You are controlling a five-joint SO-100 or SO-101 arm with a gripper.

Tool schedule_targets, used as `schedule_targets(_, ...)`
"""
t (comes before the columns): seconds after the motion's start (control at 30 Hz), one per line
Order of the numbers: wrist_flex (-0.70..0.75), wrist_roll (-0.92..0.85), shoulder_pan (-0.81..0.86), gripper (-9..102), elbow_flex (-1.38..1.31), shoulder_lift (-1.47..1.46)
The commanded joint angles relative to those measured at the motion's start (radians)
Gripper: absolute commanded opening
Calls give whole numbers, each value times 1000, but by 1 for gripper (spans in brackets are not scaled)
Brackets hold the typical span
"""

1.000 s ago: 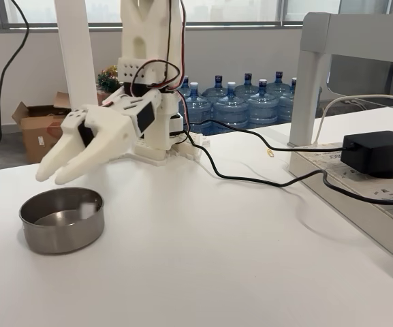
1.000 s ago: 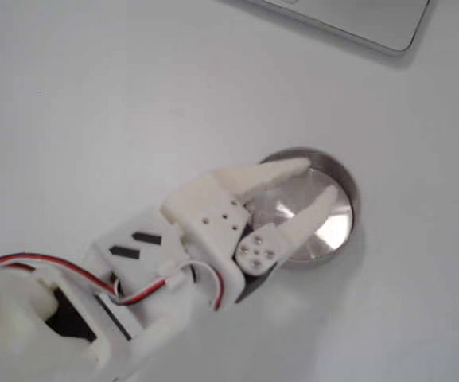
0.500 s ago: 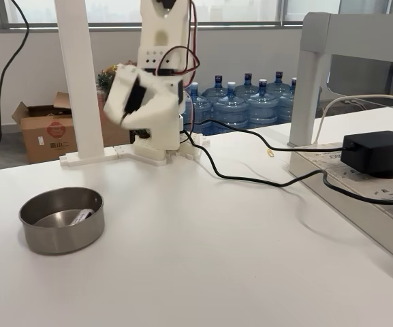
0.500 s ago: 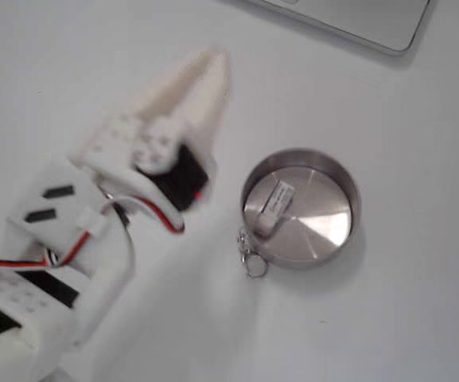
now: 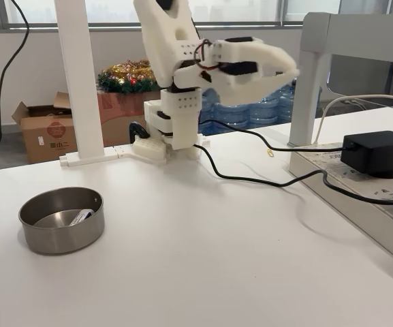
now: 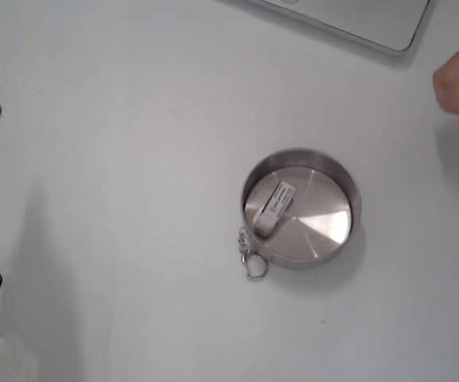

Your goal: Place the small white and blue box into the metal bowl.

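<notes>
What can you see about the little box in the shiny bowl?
The small white box lies flat inside the metal bowl, tilted diagonally, near the bowl's left wall in the top-down fixed view. It looks mostly white with faint grey markings; no blue shows from above. In the side fixed view just a sliver peeks over the rim. A small metal ring chain hangs outside the rim nearby.

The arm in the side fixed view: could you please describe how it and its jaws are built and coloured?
The arm is white printed plastic in blocky segments, with black servo blocks set into it. Thin red and black wires loop near the wrist. The gripper has two long, tapered white jaws. A black cable trails from its base across the table.
</notes>
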Motion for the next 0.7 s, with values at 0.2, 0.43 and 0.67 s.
schedule_targets(0.2,999,18,-86,-4,75,577)
schedule_targets(0.43,1594,138,-8,-4,77,960)
schedule_targets(0.67,1884,138,35,-4,74,1123)
